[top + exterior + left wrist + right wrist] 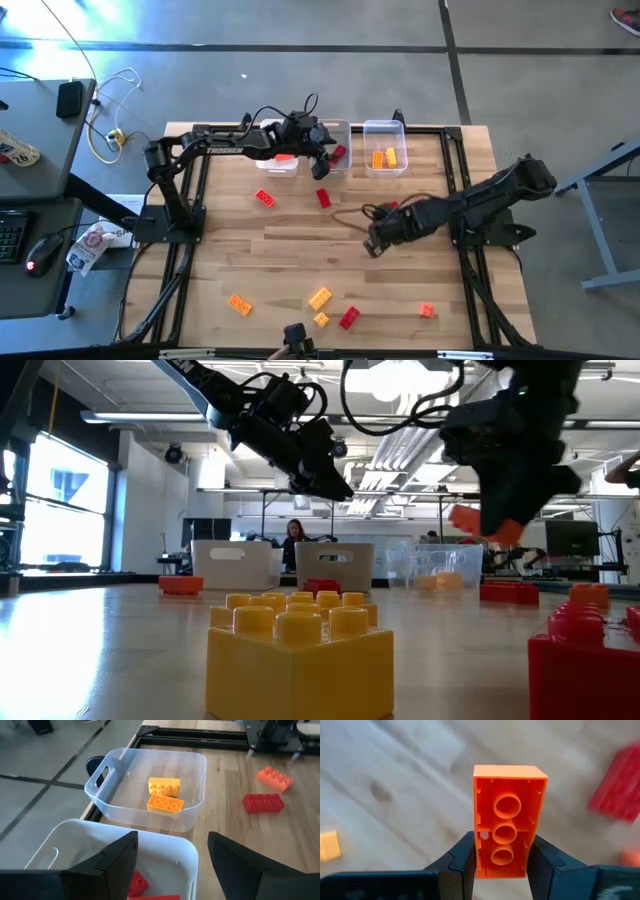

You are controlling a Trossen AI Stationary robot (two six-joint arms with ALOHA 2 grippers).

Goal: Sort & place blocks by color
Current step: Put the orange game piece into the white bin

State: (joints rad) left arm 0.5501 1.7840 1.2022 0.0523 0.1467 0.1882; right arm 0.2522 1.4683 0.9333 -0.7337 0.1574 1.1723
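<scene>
My right gripper (502,852) is shut on an orange-red block (509,820) above the table's middle (374,240); the low view shows the block (478,522) clear of the table. My left gripper (172,850) is open and empty, hovering over the middle white bin (165,842) at the far edge, which holds red blocks (137,882). The clear bin (385,150) holds two orange-yellow blocks (164,795). The left white bin (278,165) holds an orange-red block (285,157). Several more blocks lie flat on the table, red ones (264,198) (322,197) mid-table and others near the near edge (319,297). My right gripper pinches the orange-red block between its two fingers, on its long side walls near one end (479,855). The fingers come from above, pointing down, and lie across the block. The block's hollow underside faces the wrist camera. It is lifted clear and hangs tilted below the fingers (478,522).
Near the table's near edge lie an orange block (239,304), a small yellow one (321,319), a red one (349,317) and an orange one (427,311). A black frame runs round the table's edge (450,135). Bare wood lies between the mid-table and near-edge blocks.
</scene>
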